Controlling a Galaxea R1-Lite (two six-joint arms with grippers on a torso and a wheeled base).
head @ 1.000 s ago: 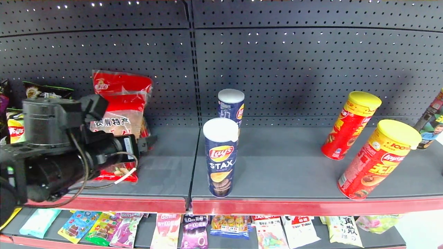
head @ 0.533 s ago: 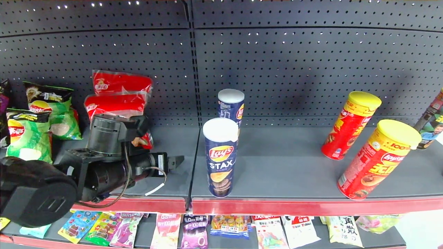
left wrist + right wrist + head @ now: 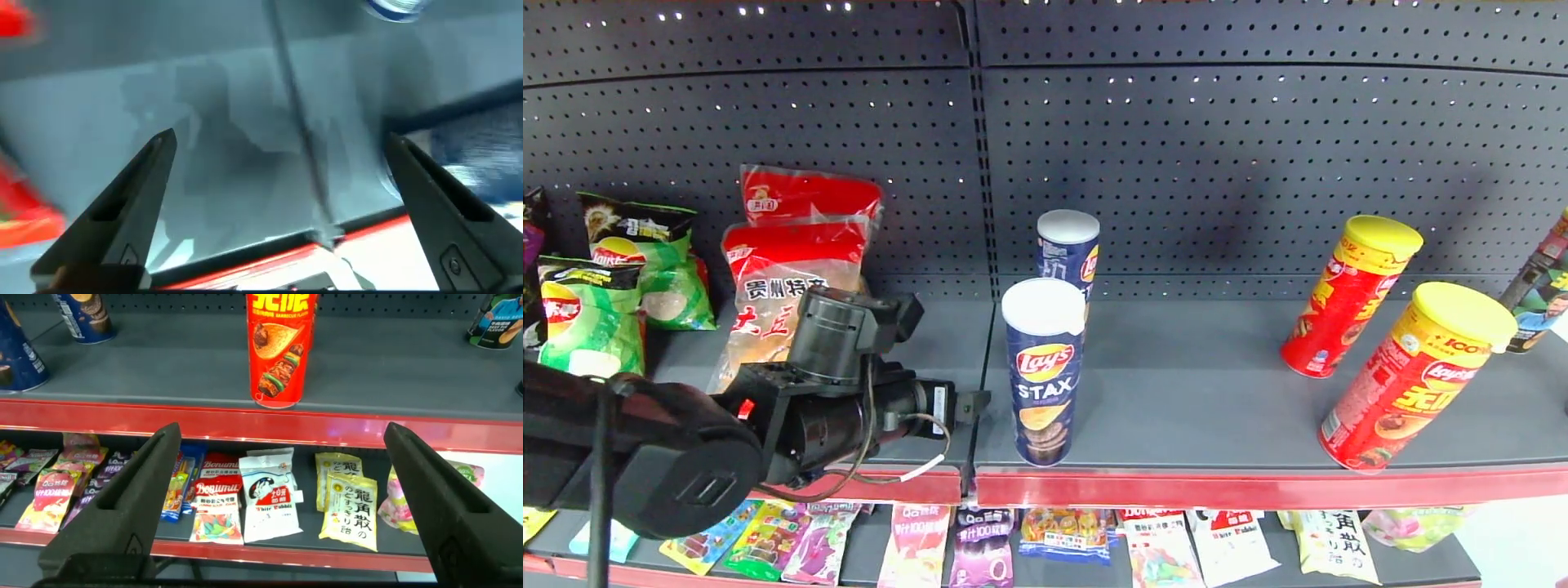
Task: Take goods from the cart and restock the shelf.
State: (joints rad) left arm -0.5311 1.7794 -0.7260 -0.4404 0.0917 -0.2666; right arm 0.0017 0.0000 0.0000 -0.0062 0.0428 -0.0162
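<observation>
Bag [image 3: 783, 273], red, apart from spread left fingers [image 3: 131, 214]

The grey shelf [image 3: 1192, 384] has a red front lip. The front blue chip can [image 3: 1043, 371], white-lidded, stands upright near that lip, with the rear blue chip can [image 3: 1068, 245] just behind it. Well apart to the right stand the front red can [image 3: 1413, 380] and the rear red can [image 3: 1347, 298], both yellow-lidded. At the left, two red snack bags [image 3: 784, 278] and two green chip bags [image 3: 592, 314] stand propped.
</observation>
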